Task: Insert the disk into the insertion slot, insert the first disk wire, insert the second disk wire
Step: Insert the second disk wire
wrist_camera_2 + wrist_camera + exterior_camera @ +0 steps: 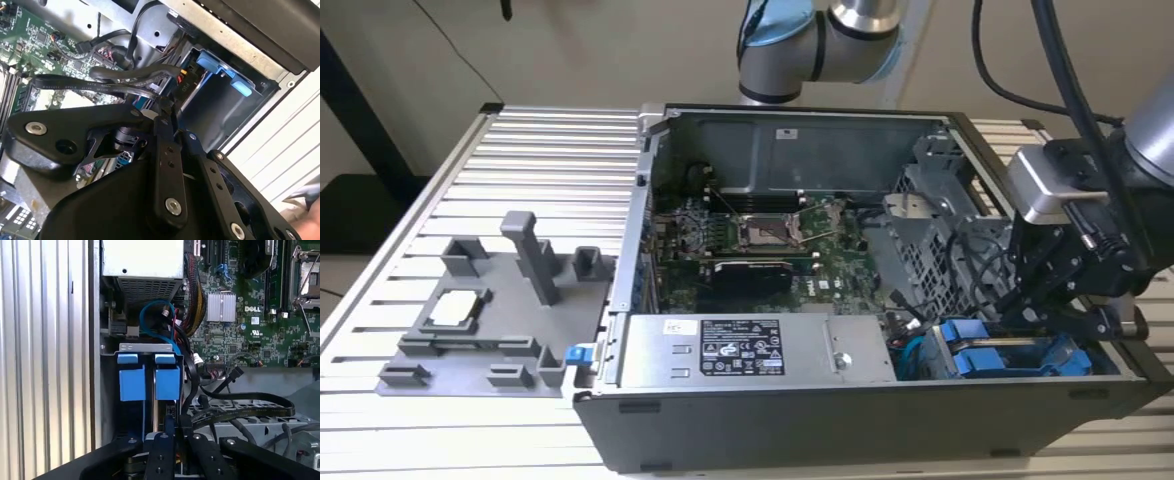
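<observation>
Below, boxy sheet-metal insertion slot [147,347], blue-tabbed.

The power supply's black label [740,360] carries dense white print and marks, too small to make out. A small white sticker [786,132] sits on the case's back wall, seemingly printed. In the first wrist view the board [254,309] bears white lettering. In the second wrist view a black cable [65,86] has a line of white print.

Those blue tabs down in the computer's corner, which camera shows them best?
The first wrist view: the blue tabs face the camera side by side, just beyond the gripper. The exterior view shows them in front of the gripper. The second wrist view catches them at a slant.
</observation>
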Robot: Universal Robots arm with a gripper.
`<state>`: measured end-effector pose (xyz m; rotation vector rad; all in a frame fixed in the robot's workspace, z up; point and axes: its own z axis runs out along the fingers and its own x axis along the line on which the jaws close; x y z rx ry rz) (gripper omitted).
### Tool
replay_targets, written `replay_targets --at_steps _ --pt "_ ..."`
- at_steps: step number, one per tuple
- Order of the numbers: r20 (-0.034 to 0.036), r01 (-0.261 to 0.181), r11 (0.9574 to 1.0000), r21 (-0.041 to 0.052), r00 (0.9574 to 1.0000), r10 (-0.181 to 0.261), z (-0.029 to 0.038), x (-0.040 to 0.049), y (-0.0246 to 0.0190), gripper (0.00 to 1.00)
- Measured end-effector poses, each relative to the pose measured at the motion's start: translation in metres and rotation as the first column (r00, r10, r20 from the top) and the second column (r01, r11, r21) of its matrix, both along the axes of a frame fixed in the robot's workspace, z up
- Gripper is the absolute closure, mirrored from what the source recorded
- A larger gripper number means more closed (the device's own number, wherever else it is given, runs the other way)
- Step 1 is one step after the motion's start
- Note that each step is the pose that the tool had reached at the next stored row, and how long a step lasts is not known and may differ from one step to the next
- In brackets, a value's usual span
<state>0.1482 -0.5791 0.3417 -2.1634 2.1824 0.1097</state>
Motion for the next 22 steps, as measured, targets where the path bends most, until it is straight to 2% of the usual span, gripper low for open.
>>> replay_targets --at_steps 6,12,14,15,18,22 --pt "-0.0001 0.02 0.9998 -0.0011 0.9998 -0.02 -0.0054 0.0001 0.0 0.84" --pt "0.0002 0.021 0.9998 0.0011 0.9998 -0.021 -0.0068 0.0001 0.0001 0.84" --pt "0.0 0.021 0.9998 0.0009 0.9998 -0.021 -0.0069 0.0001 0.0 0.82" --pt "0.0 0.021 0.9998 0.0008 0.9998 -0.021 -0.0069 0.0001 0.0 0.76" --pt "-0.0007 0.021 0.9998 0.0004 0.9998 -0.021 -0.0038 0.0001 0.0 0.76" --pt "-0.0014 0.021 0.9998 0.0 0.9998 -0.021 0.0052 0.0001 0.0 0.76"
